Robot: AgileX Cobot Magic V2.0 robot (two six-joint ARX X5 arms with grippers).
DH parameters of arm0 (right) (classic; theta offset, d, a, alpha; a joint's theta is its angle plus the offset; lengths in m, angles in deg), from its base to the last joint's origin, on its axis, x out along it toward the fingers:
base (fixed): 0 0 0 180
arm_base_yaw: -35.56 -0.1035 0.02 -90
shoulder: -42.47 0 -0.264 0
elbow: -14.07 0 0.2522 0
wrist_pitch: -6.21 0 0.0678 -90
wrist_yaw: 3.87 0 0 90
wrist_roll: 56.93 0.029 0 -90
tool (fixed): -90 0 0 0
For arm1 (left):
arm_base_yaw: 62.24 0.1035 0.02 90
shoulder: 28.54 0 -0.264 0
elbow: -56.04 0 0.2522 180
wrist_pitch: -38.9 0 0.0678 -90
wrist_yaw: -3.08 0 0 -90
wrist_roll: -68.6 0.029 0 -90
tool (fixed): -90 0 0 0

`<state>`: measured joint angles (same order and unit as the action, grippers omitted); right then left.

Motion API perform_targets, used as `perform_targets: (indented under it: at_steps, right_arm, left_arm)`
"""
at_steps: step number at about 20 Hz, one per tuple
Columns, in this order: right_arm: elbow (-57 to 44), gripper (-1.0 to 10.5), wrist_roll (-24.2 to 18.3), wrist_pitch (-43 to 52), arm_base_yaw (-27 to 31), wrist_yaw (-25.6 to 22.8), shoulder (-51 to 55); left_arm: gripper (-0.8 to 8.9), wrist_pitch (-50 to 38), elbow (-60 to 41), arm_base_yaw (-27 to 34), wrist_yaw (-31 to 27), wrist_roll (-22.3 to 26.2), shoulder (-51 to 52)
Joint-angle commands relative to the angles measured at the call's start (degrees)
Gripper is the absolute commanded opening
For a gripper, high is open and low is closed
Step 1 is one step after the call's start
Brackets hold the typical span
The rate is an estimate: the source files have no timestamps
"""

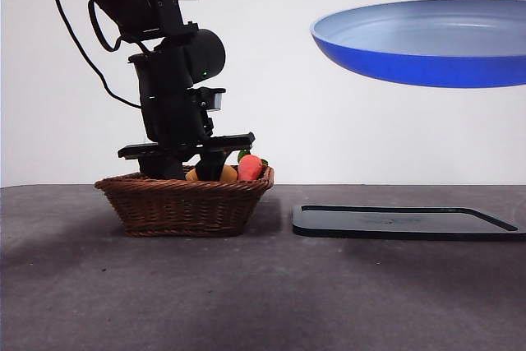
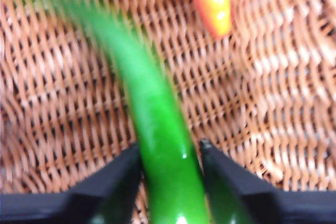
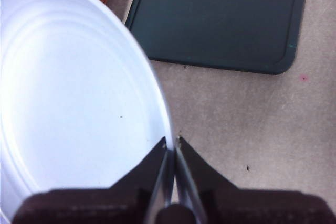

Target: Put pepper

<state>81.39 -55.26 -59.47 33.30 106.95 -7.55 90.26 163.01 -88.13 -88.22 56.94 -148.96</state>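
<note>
While my left tool [image 2: 170, 156] clamps the glossy, stiff, slippery pepper [image 2: 152, 114] mid-length inside the wicker basket [image 1: 185, 203], my right tool [image 3: 172, 148] pinches the blue plate [image 3: 68, 93] rim.

Pepper [image 2: 157, 135] blurred — its lower end cut off by edge

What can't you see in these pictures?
- Pepper: in the front view the left claw and basket wall hide it; the left wrist view is blurred, its lower end cut off.
- Yellow fruit: only a sliver shows behind that claw.
- Plate: cut off at the front view's right edge, so the right claw pinching its rim shows only in its wrist view.
</note>
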Motion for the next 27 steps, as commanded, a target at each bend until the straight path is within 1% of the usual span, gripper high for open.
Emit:
perform_targets:
  at_steps: [1, 5, 10, 14, 16, 17, 18, 19, 21, 22, 25, 27]
  right_arm:
    - [0.9, 0.0, -0.3, 0.9, 0.0, 0.2, -0.2]
    - [0.9, 0.0, -0.2, 0.9, 0.0, 0.2, -0.3]
    - [0.9, 0.0, 0.5, 2.3, 0.0, 0.2, -4.4]
    - [0.9, 0.0, 2.2, 6.4, 0.0, 0.3, -12.2]
    - [0.9, 0.0, 4.0, 9.0, 0.0, 0.4, -16.9]
    - [0.9, 0.0, 5.0, 10.4, 0.0, 1.9, -19.5]
    - [0.9, 0.0, 6.2, 11.5, -0.1, 3.3, -21.6]
    - [0.9, 0.0, 7.5, 12.7, 0.0, 4.5, -23.9]
    - [0.9, 0.0, 9.5, 14.0, -0.1, 4.8, -27.1]
    - [0.9, 0.0, 9.9, 14.2, 0.0, 4.8, -27.9]
    - [0.9, 0.0, 10.7, 14.1, 0.0, 4.8, -29.0]
    - [0.9, 0.0, 11.0, 13.9, 0.0, 5.4, -29.0]
  left_arm:
    - [1.34, 0.8, 1.4, 0.0, -0.1, -0.4, -0.9]
    - [1.34, 2.0, 1.4, 0.5, -0.2, -0.4, 2.5]
    - [1.34, 3.6, 1.4, 0.2, 0.5, -0.4, 11.3]
    - [1.35, 4.8, 1.4, -2.0, 7.2, -0.4, 20.1]
    - [1.35, 5.2, 1.4, -4.1, 11.6, -0.3, 23.5]
    - [1.35, 5.6, 1.4, -5.7, 13.6, -0.3, 24.8]
    - [1.35, 5.8, 1.4, -7.3, 14.1, -0.1, 25.1]
    - [1.35, 6.3, 1.3, -9.6, 14.3, 0.5, 25.2]
    - [1.35, 7.2, 1.3, -13.7, 14.4, 2.4, 23.8]
    - [1.35, 7.2, 1.3, -15.9, 14.3, 3.3, 22.9]
    - [1.35, 5.7, 1.2, -21.9, 11.4, 5.5, 18.7]
    - [1.35, 4.5, 1.2, -24.2, 9.9, 7.7, 15.6]
